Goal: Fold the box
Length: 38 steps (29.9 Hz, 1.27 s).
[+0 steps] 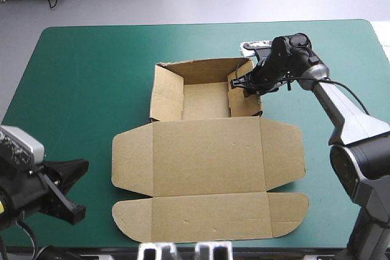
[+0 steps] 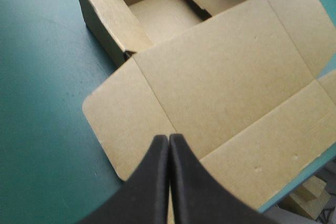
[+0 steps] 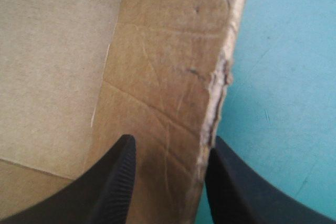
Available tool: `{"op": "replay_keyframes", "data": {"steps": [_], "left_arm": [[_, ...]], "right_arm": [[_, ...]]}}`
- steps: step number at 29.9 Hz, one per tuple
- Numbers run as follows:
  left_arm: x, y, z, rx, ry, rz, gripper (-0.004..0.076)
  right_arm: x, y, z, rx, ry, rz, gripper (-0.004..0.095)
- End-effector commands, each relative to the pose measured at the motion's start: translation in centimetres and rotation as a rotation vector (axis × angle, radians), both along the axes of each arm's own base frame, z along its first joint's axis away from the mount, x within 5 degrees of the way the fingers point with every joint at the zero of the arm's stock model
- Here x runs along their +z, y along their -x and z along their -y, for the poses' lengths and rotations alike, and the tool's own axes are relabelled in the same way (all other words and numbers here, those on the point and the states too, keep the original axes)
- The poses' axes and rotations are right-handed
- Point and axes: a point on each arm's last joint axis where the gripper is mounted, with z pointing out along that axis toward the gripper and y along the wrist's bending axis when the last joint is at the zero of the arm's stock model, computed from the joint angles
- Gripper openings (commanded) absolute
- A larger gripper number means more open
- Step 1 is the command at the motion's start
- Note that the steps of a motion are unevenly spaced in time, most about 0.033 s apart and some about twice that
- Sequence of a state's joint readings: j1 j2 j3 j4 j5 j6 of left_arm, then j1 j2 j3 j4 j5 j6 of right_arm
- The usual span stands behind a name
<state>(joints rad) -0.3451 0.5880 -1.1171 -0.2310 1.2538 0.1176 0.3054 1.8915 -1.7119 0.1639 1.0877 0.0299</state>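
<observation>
Brown board, thin and light: the box [image 1: 207,168] lies at the middle of the teal-green cover [image 1: 79,77]. Its tray is already raised at the far end, and the lid and its flaps lie flat toward the near edge. Expect it to handle like stiff card. It should bend cleanly only along its scored lines, and it probably weighs so little that a sideways push would slide the whole sheet over the cover. It is not robust either: the top edge of the tray's right wall [image 3: 173,77] is frayed and torn, so go gently there.

Your right gripper [image 1: 241,82] is at that wall with its black fingers spread, one inside the tray and one outside. The wall stands between them, and nothing shows that they clamp it. Your left gripper [image 1: 76,172] hovers off the box by the table's near-left corner. Its fingers are pressed together into one point, aimed toward the lid's left flap [image 2: 121,124].

For a hold, take a panel close to a fold line, or along a free edge of the lid, rather than by a corner, which would likely buckle. Steady the tray with one arm while the other works.
</observation>
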Motion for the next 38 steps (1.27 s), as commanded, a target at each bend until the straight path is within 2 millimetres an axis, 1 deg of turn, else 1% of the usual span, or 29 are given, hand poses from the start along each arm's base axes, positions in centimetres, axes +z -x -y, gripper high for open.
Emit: {"op": "replay_keyframes", "data": {"steps": [1,3,4,7,10,11,13,14,15,17,18,20,22,23,25,27,29,32,34,38], "left_arm": [[-2.0,1.2,-0.3,-0.011,0.008,-0.012,-0.001],[-2.9,1.7,-0.5,-0.013,0.002,-0.026,-0.001],[-3.2,1.9,-0.5,-0.013,0.002,-0.026,-0.001],[-3.7,2.0,-0.6,-0.013,-0.004,-0.036,-0.001],[-3.7,2.0,-0.6,-0.012,-0.006,-0.036,-0.001],[-3.7,2.0,-0.6,-0.01,-0.008,-0.035,-0.001],[-3.7,2.0,-0.6,-0.009,-0.009,-0.035,-0.001],[-3.7,2.0,-0.6,-0.009,-0.01,-0.035,-0.001],[-3.7,2.0,-0.6,-0.007,-0.01,-0.032,-0.001],[-3.7,1.9,-0.7,-0.006,-0.011,-0.031,-0.001],[-3.7,1.9,-0.7,-0.006,-0.012,-0.031,-0.001],[-3.6,1.9,-0.7,-0.005,-0.01,-0.027,-0.001],[-3.6,1.9,-0.6,-0.003,-0.005,-0.018,-0.001],[-3.5,1.8,-0.7,-0.001,-0.005,-0.014,-0.001],[-3.6,1.8,-0.7,0.005,-0.013,-0.011,-0.001],[-3.6,1.6,-0.7,0.01,-0.018,-0.009,-0.001],[-3.6,1.6,-0.8,0.012,-0.021,-0.007,-0.001],[-3.6,1.5,-0.9,0.023,-0.036,-0.002,-0.001],[-3.6,1.5,-0.9,0.024,-0.038,-0.003,-0.001],[-3.6,1.4,-1.1,0.038,-0.059,0.003,-0.001]], "right_arm": [[1.7,-0.1,0.0,0.002,-0.012,0.084,0.0269],[1.7,-0.2,0.2,0.004,0.012,0.095,-0.001],[1.7,-0.2,0.4,0.003,0.028,0.102,-0.0012],[2.7,-0.3,1.4,0.0,0.096,0.131,-0.0014],[4.5,-0.4,3.9,-0.06,0.187,0.153,-0.0024],[5.1,-0.3,5.5,-0.093,0.245,0.146,-0.0024],[6.3,0.0,8.2,-0.145,0.326,0.137,-0.0024],[6.8,0.3,10.5,-0.172,0.393,0.131,-0.0024],[7.1,0.6,11.9,-0.186,0.414,0.131,-0.0024],[7.5,1.6,15.5,-0.27,0.426,0.117,-0.0024],[7.3,2.0,17.4,-0.307,0.436,0.098,-0.0024],[6.3,3.1,21.3,-0.375,0.456,0.034,-0.0024],[4.9,4.3,24.6,-0.424,0.46,-0.04,-0.0024],[3.9,4.9,26.1,-0.442,0.444,-0.078,-0.0024],[2.1,5.9,28.2,-0.451,0.392,-0.118,-0.0024],[0.7,6.6,29.7,-0.373,0.357,-0.119,-0.0024],[-0.5,7.0,30.5,-0.298,0.388,-0.134,-0.0022],[-1.0,7.1,31.3,-0.278,0.483,-0.172,0.0011],[-1.0,7.0,31.5,-0.278,0.501,-0.164,0.0073],[-1.1,6.9,31.3,-0.314,0.472,-0.15,0.0271]]}}
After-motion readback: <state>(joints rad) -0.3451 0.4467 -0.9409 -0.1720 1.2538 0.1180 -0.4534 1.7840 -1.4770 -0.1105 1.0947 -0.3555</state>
